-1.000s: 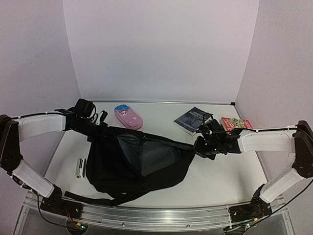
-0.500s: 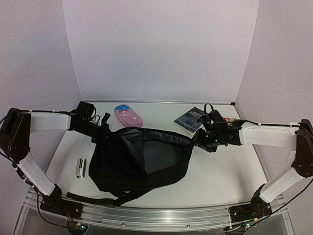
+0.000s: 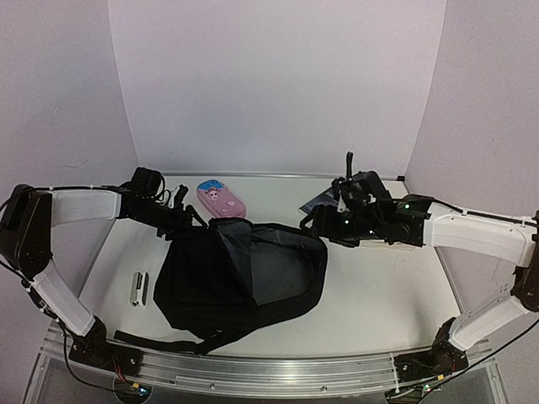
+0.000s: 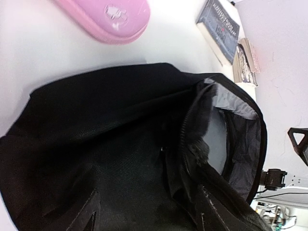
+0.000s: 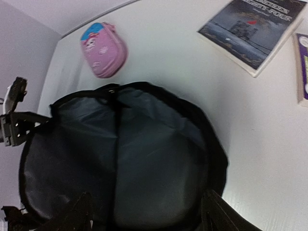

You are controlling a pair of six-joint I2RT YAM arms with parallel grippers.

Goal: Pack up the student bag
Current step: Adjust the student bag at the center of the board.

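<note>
Black fabric fills the lower middle of the overhead view: the student bag (image 3: 244,282) lies on the white table (image 3: 387,286), its mouth gaping toward the top of the frame and showing grey lining. From above, the left gripper (image 3: 187,220) sits at the bag's upper left corner and the right gripper (image 3: 318,220) at its upper right, but that view is too small to show their jaws. The wrist views settle it: each camera looks down between jaws that stand wide apart at the bottom of its frame, with the open bag beneath and nothing pinched between them. Only the overhead view shows a small white-and-black object (image 3: 139,288) at the left of the bag. Only the wrist views clearly show more than one book. The dark book (image 5: 255,29) lies at the upper right of the right wrist frame, with a second book (image 5: 302,72) cut off by the right edge, while from above the right arm hides most of them. A pink case (image 3: 221,200) appears in all three views. The count is one bag, one pink case, three books and one small object.
</note>
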